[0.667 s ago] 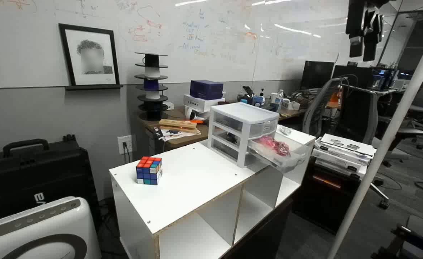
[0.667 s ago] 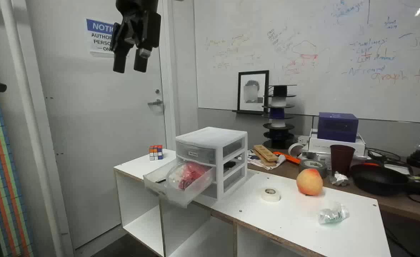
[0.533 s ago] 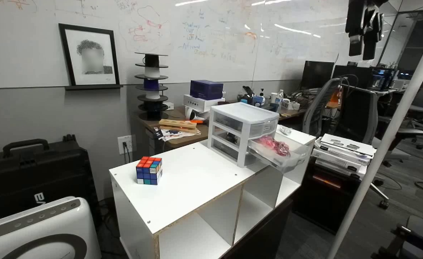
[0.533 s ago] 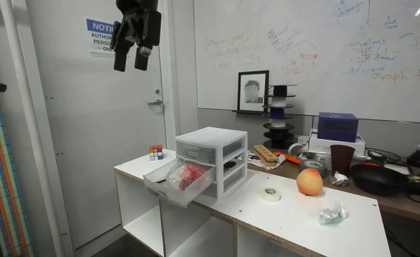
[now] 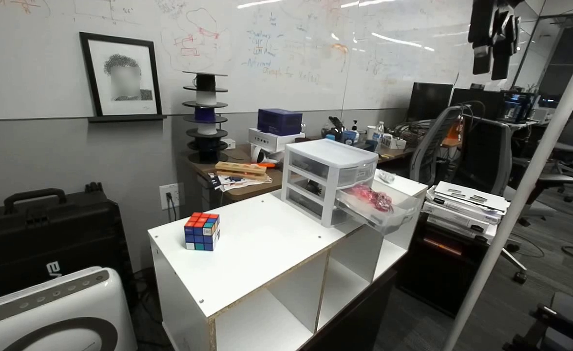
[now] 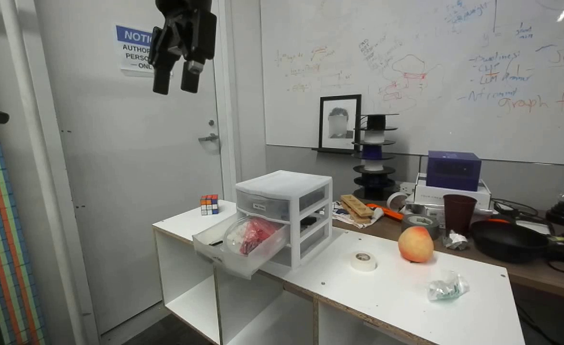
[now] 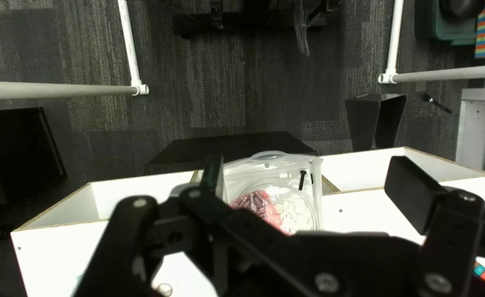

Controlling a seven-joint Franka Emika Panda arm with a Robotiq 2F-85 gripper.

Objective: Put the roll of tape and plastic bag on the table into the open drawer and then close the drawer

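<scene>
The white roll of tape (image 6: 362, 262) lies flat on the white table (image 6: 382, 306) in an exterior view. The clear crumpled plastic bag (image 6: 447, 287) lies further along the table; it also shows behind the drawer unit in an exterior view (image 5: 386, 176). The open drawer (image 6: 234, 261) of the white plastic unit is pulled out just below the labelled top drawer. It holds a red bag, white pieces and a black bolt, also visible in the wrist view. My gripper (image 6: 175, 82) is open and empty, high above the unit; its fingers are spread in the wrist view (image 7: 312, 183).
A peach (image 6: 416, 244) stands on the table between tape and bag. A Rubik's cube (image 5: 201, 231) sits beyond the drawer unit (image 6: 284, 184). A cluttered dark desk (image 6: 541, 273) with a pan, cup and boxes adjoins the table. White poles (image 5: 525, 185) stand nearby.
My gripper has risen very slightly and stays open. The tape, the bag and the drawer have not moved.
</scene>
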